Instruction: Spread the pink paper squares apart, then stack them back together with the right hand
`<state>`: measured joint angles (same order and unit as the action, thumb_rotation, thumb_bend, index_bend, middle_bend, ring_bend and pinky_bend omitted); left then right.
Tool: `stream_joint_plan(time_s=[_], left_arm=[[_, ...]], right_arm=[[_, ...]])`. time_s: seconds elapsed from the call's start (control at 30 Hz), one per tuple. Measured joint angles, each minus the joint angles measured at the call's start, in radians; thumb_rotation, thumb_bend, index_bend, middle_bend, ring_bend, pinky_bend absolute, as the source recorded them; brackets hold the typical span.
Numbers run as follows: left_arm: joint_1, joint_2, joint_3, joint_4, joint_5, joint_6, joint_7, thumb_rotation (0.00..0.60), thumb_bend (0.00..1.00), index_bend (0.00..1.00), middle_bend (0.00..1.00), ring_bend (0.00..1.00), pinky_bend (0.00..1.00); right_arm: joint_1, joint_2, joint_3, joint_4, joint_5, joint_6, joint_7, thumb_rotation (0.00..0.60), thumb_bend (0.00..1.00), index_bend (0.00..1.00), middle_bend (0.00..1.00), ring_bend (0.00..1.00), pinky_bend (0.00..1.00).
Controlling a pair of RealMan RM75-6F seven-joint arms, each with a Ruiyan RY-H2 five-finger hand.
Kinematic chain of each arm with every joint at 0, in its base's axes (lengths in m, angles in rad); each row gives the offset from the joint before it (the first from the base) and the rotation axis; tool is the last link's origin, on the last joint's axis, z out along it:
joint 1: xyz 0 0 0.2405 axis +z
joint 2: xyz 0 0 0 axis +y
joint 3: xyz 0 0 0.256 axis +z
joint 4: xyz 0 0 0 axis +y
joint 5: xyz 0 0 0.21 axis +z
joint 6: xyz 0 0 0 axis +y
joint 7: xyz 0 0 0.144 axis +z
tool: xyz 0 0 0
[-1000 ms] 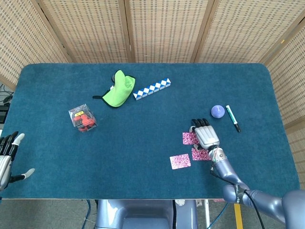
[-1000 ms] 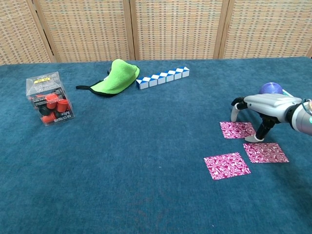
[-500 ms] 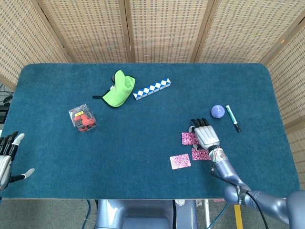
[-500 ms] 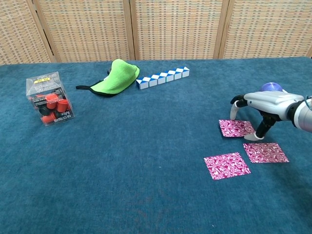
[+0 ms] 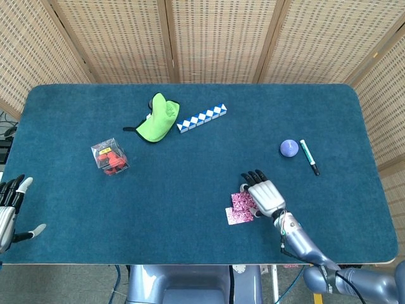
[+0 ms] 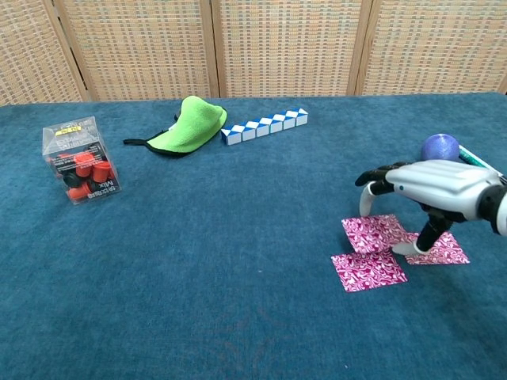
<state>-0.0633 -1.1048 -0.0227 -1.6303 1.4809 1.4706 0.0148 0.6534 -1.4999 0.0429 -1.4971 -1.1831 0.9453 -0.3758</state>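
Carrying is what it looks like from where I stand: the right hand (image 6: 432, 190) has come toward the lower middle of the chest view, and one of the pink paper squares (image 6: 375, 233) has come with it. A second ago the three squares lay apart from one another on the blue table (image 6: 238, 301); now the one between the fingertips (image 6: 366, 202) overlaps the upper edge of the lowest square (image 6: 367, 270) and touches the right-hand square (image 6: 444, 249), which the thumb partly hides. I take that to mean the spreading is done and the gathering has begun, though nothing is properly stacked yet.

The right hand's fingers are arched and apart, tips holding a pink square by its edges between finger and thumb. In the head view the same hand (image 5: 264, 195) covers most of the cluster, so only part of the pink shows at its left.

At the lower left edge of the head view, the left hand (image 5: 9, 209) sits as it did, fingers spread and empty. The green cloth (image 6: 186, 125), the clear box of red pieces (image 6: 81, 161), the blue-and-white strip (image 6: 264, 126), the purple ball (image 6: 440, 147) and the pen (image 5: 309, 156) have not shifted.
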Motion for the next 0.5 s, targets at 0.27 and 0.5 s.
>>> stream_joint_plan(time_s=[0.27,0.5], left_arm=[[0.0,0.001,0.0,-0.001,0.0,0.0,-0.001,0.6,0.0,0.0,0.0,0.0,0.0],[0.0,0.002,0.0,-0.001,0.0,-0.001,-0.007,0.6,0.0,0.0,0.0,0.0,0.0]], right_arm=[[-0.033,-0.013,-0.041,-0.06,-0.025,0.062,-0.121,0.6,0.31,0.57,0.1,0.0,0.0],[-0.049,-0.062,-0.048,-0.085,-0.003,0.11,-0.266,0.6,0.31,0.57,0.1,0.0,0.0]])
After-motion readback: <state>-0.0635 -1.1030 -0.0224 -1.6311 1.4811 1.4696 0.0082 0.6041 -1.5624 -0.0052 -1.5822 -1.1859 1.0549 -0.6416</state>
